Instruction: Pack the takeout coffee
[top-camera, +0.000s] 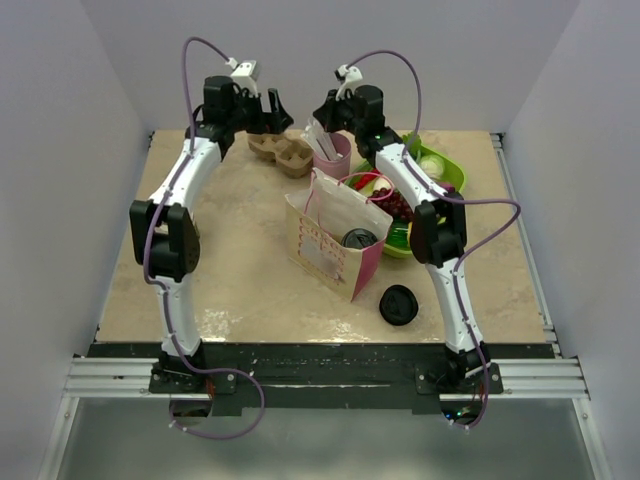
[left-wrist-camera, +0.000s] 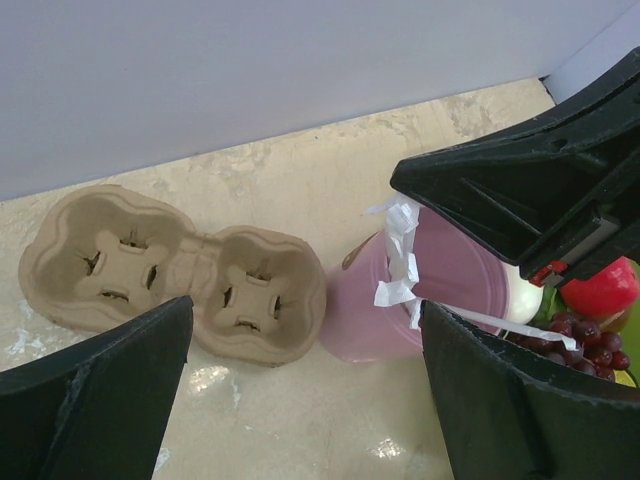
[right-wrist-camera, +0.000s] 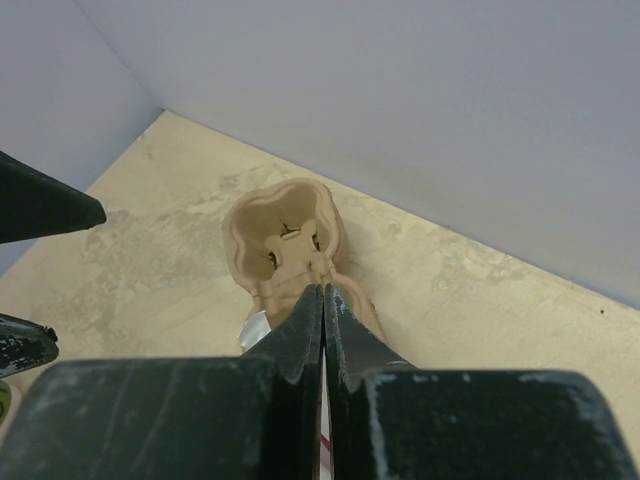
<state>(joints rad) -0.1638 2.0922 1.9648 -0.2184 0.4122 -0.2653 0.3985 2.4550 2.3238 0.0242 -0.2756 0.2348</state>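
Top external: coffee (top-camera: 358, 238) looks upright inside the bag (top-camera: 322, 250) mid-table, near and slightly right of both far grippers; right gripper (right-wrist-camera: 322, 296), pressed together, is closer; left gripper (left-wrist-camera: 305, 325) spread.

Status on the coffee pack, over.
Left tool open, by cup carrier. Right tool shut, at pink cup. Takeout coffee inside pink bag. Nothing blocking.

Two-cup pulp carrier (left-wrist-camera: 170, 265), tan, lying flat ahead of the left gripper (left-wrist-camera: 310, 400), toward its left finger. Pink cup (left-wrist-camera: 440, 290) with white paper strips (left-wrist-camera: 400, 250), toward its right finger, just beside the carrier. Grapes (left-wrist-camera: 585, 335) and red fruit (left-wrist-camera: 600, 285), past that finger. Loose black lid (top-camera: 399, 304), well apart from it.
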